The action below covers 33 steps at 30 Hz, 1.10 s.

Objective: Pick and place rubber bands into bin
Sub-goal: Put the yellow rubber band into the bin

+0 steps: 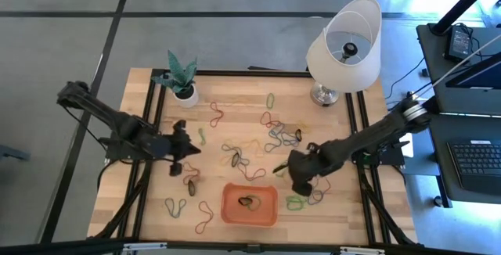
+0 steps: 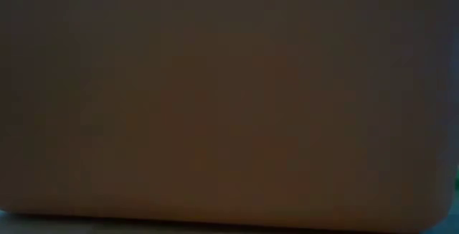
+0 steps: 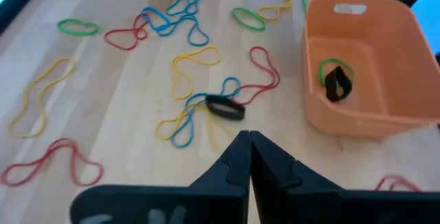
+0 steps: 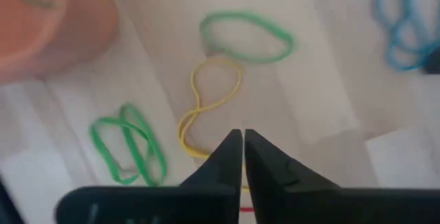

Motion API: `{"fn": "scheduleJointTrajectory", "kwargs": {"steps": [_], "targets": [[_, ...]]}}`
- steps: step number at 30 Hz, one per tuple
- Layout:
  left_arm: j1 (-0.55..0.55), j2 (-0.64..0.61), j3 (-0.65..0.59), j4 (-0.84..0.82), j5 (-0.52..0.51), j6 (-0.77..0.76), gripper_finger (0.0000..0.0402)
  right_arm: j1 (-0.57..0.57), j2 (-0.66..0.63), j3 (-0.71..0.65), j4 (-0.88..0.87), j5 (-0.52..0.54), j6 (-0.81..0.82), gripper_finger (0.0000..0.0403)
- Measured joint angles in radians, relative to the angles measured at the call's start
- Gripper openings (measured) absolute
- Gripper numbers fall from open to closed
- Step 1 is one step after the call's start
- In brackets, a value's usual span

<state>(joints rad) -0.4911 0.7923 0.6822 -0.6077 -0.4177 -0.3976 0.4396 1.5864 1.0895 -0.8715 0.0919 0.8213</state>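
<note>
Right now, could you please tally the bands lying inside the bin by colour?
Green band: 1
Black band: 1
Total in the bin: 2

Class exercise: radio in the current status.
Left gripper shut, empty. Right gripper nearly shut over yellow band. Bin holds two bands. Nothing blocking.

Colourful rubber bands (image 1: pixel 249 147) lie scattered; two inside the orange bin (image 1: pixel 232 212).
</note>
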Motion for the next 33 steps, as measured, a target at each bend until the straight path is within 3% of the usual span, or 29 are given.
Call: {"fn": "scheduleJointTrajectory", "kwargs": {"steps": [6, 12, 21, 26, 33], "targets": [[0.0, -0.116, -0.019, -0.055, 0.022, 0.061, 0.0002, 0.041, 0.129, 0.0, 0.005, -0.094, -0.054, 0.0079], [0.0, -0.17, -0.02, -0.073, 0.039, 0.111, 0.0002, 0.073, 0.184, -0.002, 0.057, -0.095, -0.124, 0.0122], [0.0, -0.179, -0.02, -0.074, 0.043, 0.15, 0.0001, 0.076, 0.259, 0.0, 0.107, -0.092, -0.231, 0.0137], [0.0, -0.179, -0.02, -0.08, 0.043, 0.149, 0.0003, 0.083, 0.293, 0.003, 0.107, -0.102, -0.243, 0.0111], [0.0, -0.179, -0.02, -0.144, 0.018, 0.135, 0.0003, 0.105, 0.29, 0.008, 0.119, -0.114, -0.099, 0.0012]]}}
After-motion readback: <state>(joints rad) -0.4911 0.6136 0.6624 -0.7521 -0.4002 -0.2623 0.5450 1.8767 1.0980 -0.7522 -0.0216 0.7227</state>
